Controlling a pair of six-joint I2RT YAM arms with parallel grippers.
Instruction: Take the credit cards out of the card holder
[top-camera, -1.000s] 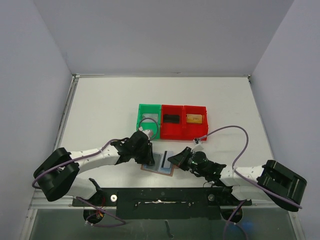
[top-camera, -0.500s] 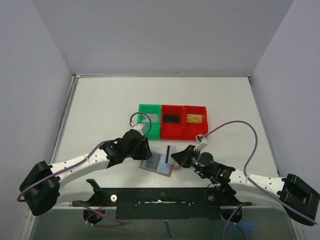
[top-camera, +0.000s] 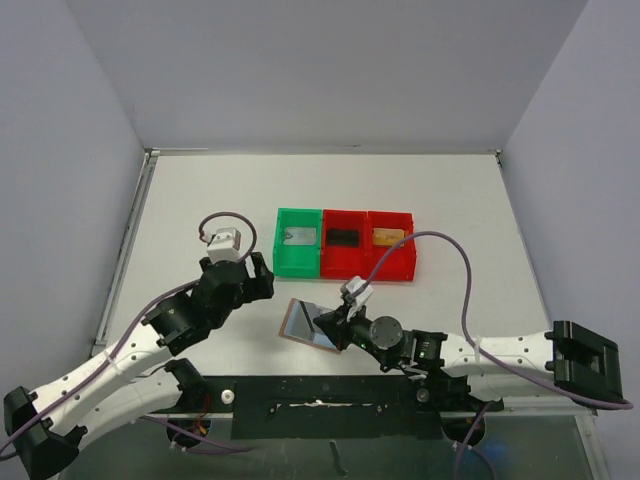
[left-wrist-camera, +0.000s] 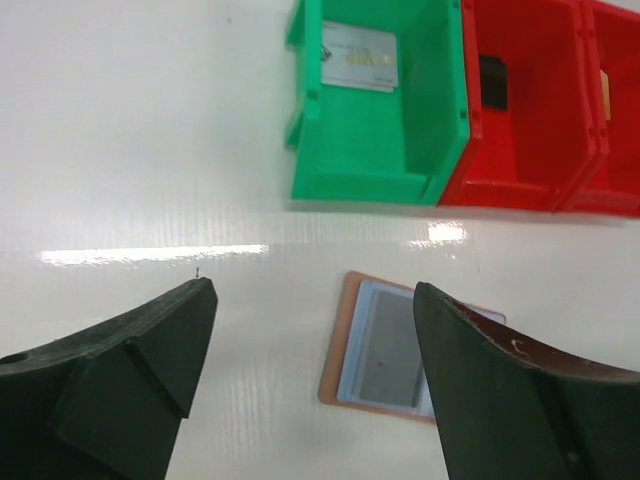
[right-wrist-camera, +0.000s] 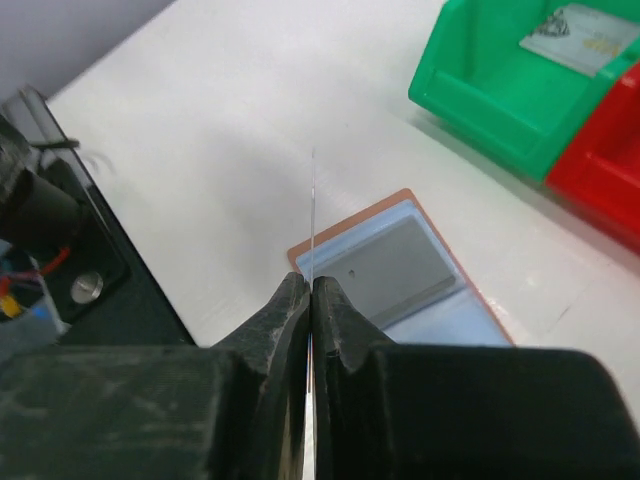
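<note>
The flat tan-edged card holder (top-camera: 301, 321) with pale blue pockets lies open on the white tabletop (top-camera: 200, 190), close to the front edge and just ahead of the black base rail (top-camera: 330, 402). The right gripper (top-camera: 327, 322) sits over the holder's right part, its fingers pressed together on a thin card (right-wrist-camera: 313, 215). The left gripper (top-camera: 262, 276) hangs to the holder's left, apart from it, with its fingers (left-wrist-camera: 140, 360) spread wide and nothing between them.

Behind the holder, across a strip of bare table, three bins stand in a row, touching side to side. A green plastic bin (top-camera: 298, 266) holds a silver-grey card (top-camera: 299, 236). Of the two red plastic bins (top-camera: 345, 266), one holds a black card (top-camera: 344, 237) and the other a gold-tan card (top-camera: 390, 237). Open tabletop runs from the bins to the back wall, out to the left of the left gripper, and to the right of the bins.

The right wrist view shows the held card, and there it is a hairline seen edge-on, so its colour cannot be told there. From overhead it shows as a grey card with a dark stripe. The left wrist view shows printing on the silver-grey card and the holder's grey-blue pockets. Only the overhead view takes in both arms and all three bins.
</note>
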